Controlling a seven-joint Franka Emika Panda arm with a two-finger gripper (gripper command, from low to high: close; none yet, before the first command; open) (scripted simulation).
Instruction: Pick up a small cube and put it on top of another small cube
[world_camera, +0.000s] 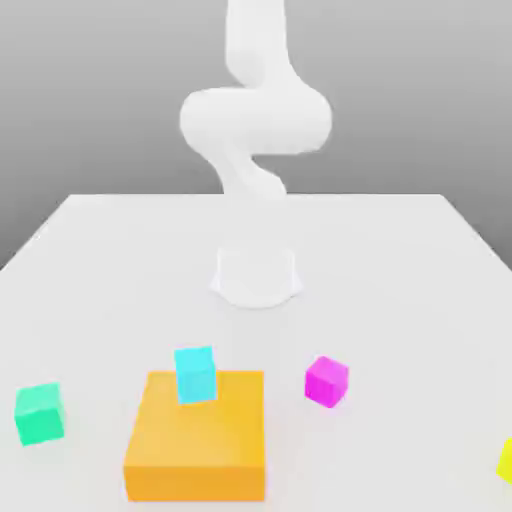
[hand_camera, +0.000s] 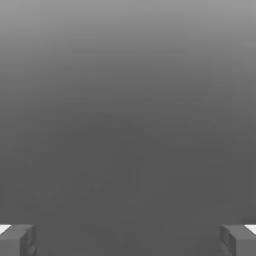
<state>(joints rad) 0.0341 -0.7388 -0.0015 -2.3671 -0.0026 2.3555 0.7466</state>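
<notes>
White covers the largest thing here, a flat bench (world_camera: 120, 260) that spreads across the exterior view under a plain grey backdrop. On it, toward the far side, stands the round white base of the robot arm (world_camera: 256, 140), whose thick, smooth links curl upward and leave the picture at the top edge.

Next in size is a flat orange block (world_camera: 196, 440) lying on the near part of the bench, toward the exterior view's left. The small cyan cube (world_camera: 195, 374) sits at the block's far edge, slightly turned; whether it rests on the block or just behind it is hard to tell.

The small magenta-pink cube (world_camera: 326, 381) rests on the bare bench to the exterior view's right of the orange block, near it but apart, and well apart from the cyan cube. A mint-green cube (world_camera: 40, 413) sits on the bench to the exterior view's left of the block. A yellow cube (world_camera: 506, 460) is cut off at the exterior view's right edge.

In the hand view, the end effector (hand_camera: 128, 240) shows two grey fingertips (hand_camera: 17, 240) spread wide with nothing between them, against plain grey.
</notes>
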